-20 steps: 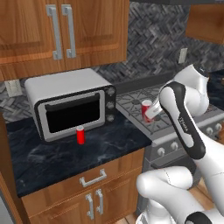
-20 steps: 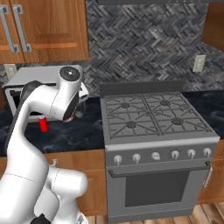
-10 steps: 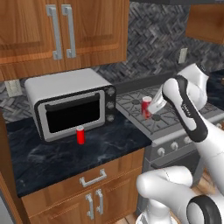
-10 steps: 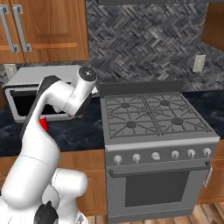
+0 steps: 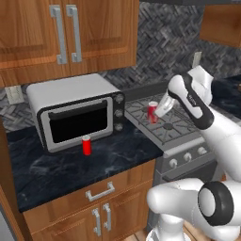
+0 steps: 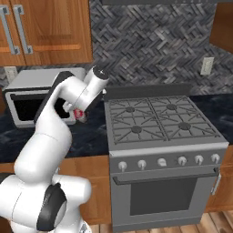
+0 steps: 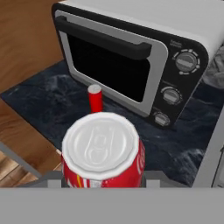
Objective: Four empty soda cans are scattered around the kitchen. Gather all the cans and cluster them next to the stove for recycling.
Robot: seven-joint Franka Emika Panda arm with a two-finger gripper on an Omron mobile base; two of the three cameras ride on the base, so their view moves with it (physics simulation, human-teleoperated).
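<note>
Beside the toaster oven (image 5: 77, 113), toward the stove (image 6: 160, 125), our gripper (image 5: 157, 111) clamps a red soda can (image 7: 103, 152); another red can (image 5: 86, 145) stands before the oven's door.

Wooden cabinets (image 5: 70, 33), grey herringbone wall (image 6: 154, 50), black countertop (image 5: 70, 169)

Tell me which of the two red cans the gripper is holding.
The red-and-white can, carried by the gripper in the air near the stove. The other, plain red can stands alone on the counter in front of the toaster oven.
</note>
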